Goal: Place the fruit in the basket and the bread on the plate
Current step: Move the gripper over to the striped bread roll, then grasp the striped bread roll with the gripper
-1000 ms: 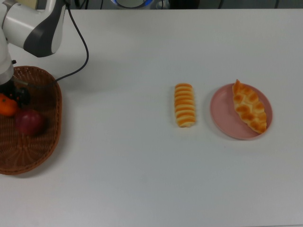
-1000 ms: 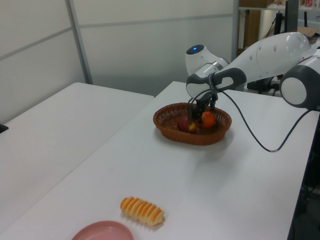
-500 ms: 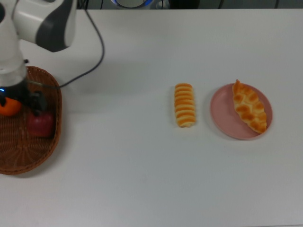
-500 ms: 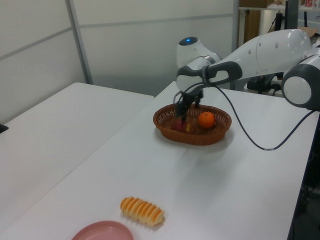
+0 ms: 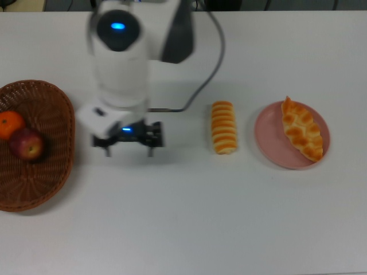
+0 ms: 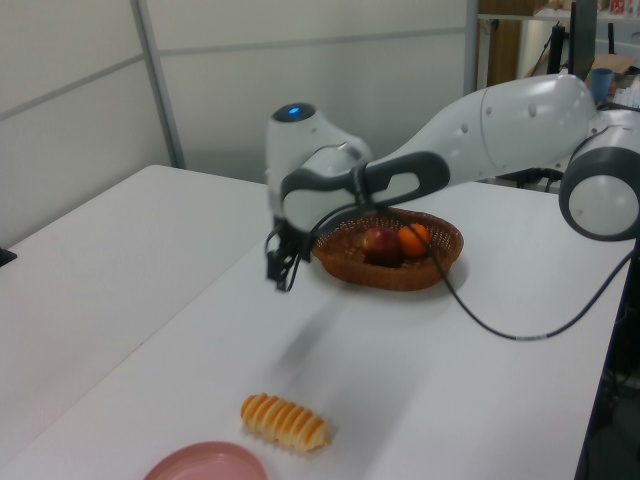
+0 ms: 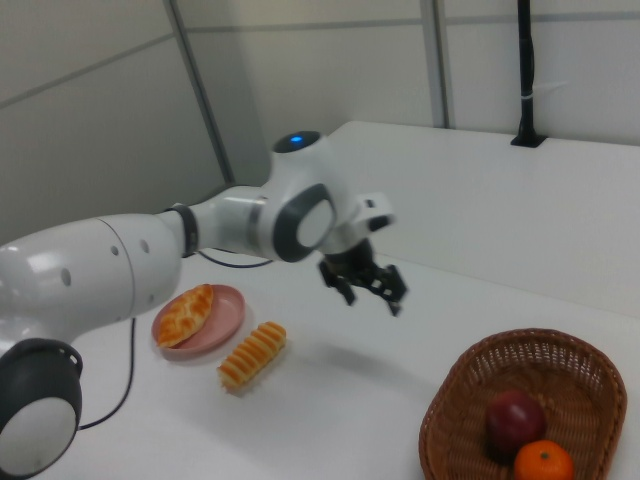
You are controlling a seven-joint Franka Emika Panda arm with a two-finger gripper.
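Note:
The dark red apple (image 5: 26,143) and the orange tangerine (image 5: 10,124) lie side by side in the wicker basket (image 5: 63,172) at the top view's left. The braided bread (image 5: 302,128) rests on the pink plate (image 5: 269,150) at the top view's right. Just left of the plate, the striped bread (image 5: 223,127) lies on the table. My gripper (image 5: 129,150) hangs open and empty above the table, between the basket and the striped bread. The right view shows the gripper (image 7: 368,297) well above the surface, with the fruit (image 7: 512,420) in the basket (image 7: 470,400).
A black cable (image 5: 215,63) runs from the arm across the table behind the striped bread. White table surface stretches in front of the basket and breads. In the left view the basket (image 6: 385,275) sits behind the gripper (image 6: 282,272).
The gripper rose out of the basket and swung toward the top view's right, leaving the tangerine next to the apple. Breads and plate have not moved.

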